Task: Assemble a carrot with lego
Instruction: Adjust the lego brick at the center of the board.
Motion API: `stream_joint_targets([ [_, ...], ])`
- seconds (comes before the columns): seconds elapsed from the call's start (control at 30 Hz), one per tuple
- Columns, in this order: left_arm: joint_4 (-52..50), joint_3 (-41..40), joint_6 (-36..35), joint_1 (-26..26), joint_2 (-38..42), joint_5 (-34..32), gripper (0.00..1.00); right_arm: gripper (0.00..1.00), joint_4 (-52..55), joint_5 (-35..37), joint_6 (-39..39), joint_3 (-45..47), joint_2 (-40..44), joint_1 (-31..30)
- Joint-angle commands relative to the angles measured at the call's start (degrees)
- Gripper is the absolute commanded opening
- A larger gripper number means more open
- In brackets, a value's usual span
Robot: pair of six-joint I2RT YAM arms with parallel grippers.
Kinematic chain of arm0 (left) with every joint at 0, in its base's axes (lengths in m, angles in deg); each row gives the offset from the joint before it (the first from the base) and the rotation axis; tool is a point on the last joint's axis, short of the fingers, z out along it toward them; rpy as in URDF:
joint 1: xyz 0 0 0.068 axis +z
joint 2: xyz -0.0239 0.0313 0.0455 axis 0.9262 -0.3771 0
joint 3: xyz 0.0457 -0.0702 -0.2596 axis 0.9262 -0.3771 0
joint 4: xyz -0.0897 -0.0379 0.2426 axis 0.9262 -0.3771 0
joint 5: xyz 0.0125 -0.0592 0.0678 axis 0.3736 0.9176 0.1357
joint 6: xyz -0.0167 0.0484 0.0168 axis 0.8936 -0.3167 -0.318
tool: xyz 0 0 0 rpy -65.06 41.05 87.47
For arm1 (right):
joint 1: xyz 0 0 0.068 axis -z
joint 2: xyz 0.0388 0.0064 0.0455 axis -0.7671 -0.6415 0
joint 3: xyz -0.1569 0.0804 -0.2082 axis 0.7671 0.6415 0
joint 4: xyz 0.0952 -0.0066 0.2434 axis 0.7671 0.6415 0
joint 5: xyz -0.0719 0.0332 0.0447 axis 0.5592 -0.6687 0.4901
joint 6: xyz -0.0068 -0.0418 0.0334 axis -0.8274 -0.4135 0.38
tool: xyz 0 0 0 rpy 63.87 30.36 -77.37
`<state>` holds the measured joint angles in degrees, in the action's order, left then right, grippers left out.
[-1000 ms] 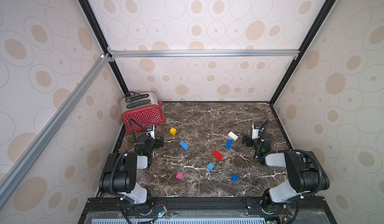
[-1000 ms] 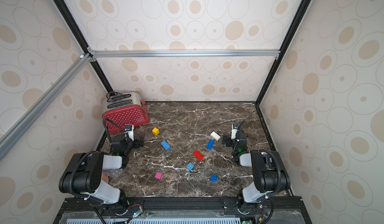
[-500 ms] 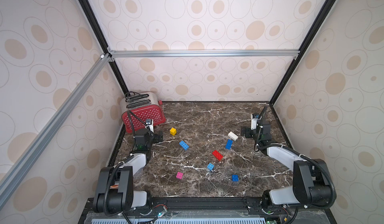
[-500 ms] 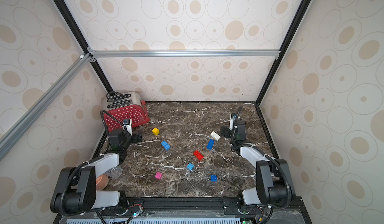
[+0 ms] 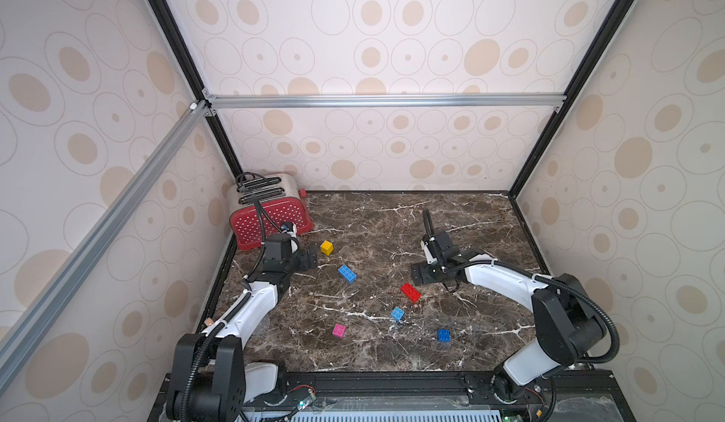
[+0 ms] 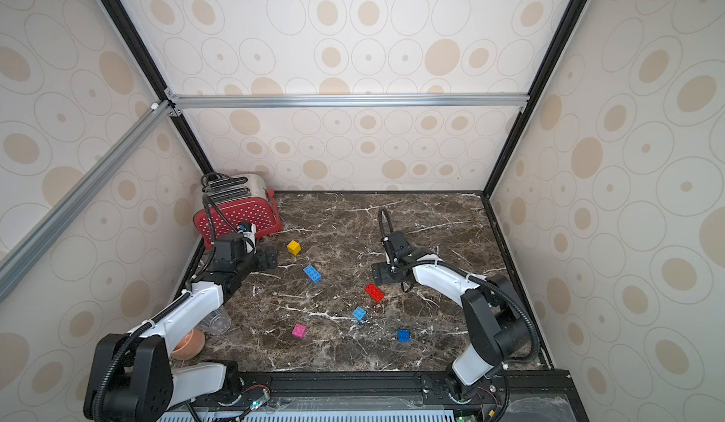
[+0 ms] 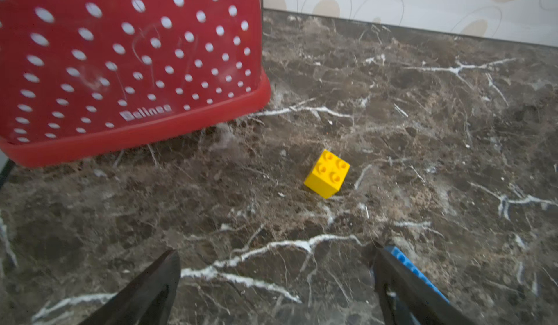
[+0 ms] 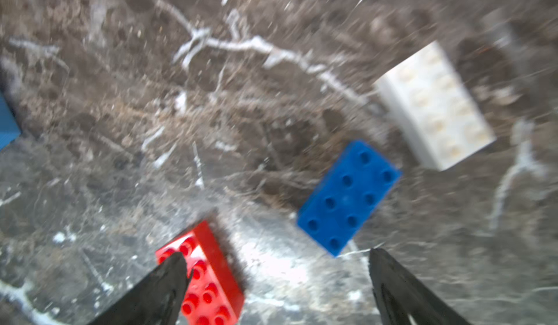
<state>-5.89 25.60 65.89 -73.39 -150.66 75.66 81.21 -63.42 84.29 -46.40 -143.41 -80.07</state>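
Both arms are out over the table (image 5: pixel 463 220), and every brick I can see lies loose and single on the marble, none joined. The left gripper (image 7: pixel 274 252) stands wide open with only bare marble in its gap. The yellow brick (image 7: pixel 327 174) sits studs up ahead of the tips, clear of both fingers and just off the corner of the toaster (image 7: pixel 129 66). A sliver of the light blue long brick (image 7: pixel 407 266) shows behind one left finger; I cannot tell whether they touch. The right gripper (image 8: pixel 277 254) is also spread and grasps nothing. Its wrist view is blurred. The blue long brick (image 8: pixel 348 198) lies ahead of the gap with its near corner close to one fingertip. The white brick (image 8: pixel 434 106) lies beyond it, apart and roughly crosswise to it. The red brick (image 8: pixel 208 278) is partly covered by the other fingertip, contact unclear. In both top views the right gripper hides the blue long and white bricks. Nearer the front edge, well clear of both grippers, lie the small light blue brick (image 5: pixel 397 313), the pink brick (image 5: pixel 339 330) and the small blue brick (image 5: pixel 443 335).
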Motion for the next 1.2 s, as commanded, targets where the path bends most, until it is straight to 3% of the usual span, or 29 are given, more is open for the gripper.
stream_joint_targets([
  [0.0,-5.0,2.5,2.6,-1.7,1.7,0.7,0.99,0.93,3.9,-4.0,4.7,-1.8,-1.4,-1.5],
  [0.2,-5.7,2.4,3.1,-4.1,2.1,1.2,0.99,0.92,4.4,-4.6,4.1,-1.6,-4.0,-5.1],
  [0.43,-6.1,2.7,3.0,-4.8,2.5,1.8,0.99,0.89,9.7,-0.5,4.0,-2.3,-5.3,-7.2],
  [0.87,-7.0,3.9,2.6,-7.0,1.0,0.7,0.99,0.86,14.7,13.5,10.7,1.2,-0.6,-7.3],
  [1.17,-7.2,6.2,2.0,-10.8,-2.1,-1.1,0.99,0.86,14.0,10.5,11.3,1.3,0.9,-7.1],
])
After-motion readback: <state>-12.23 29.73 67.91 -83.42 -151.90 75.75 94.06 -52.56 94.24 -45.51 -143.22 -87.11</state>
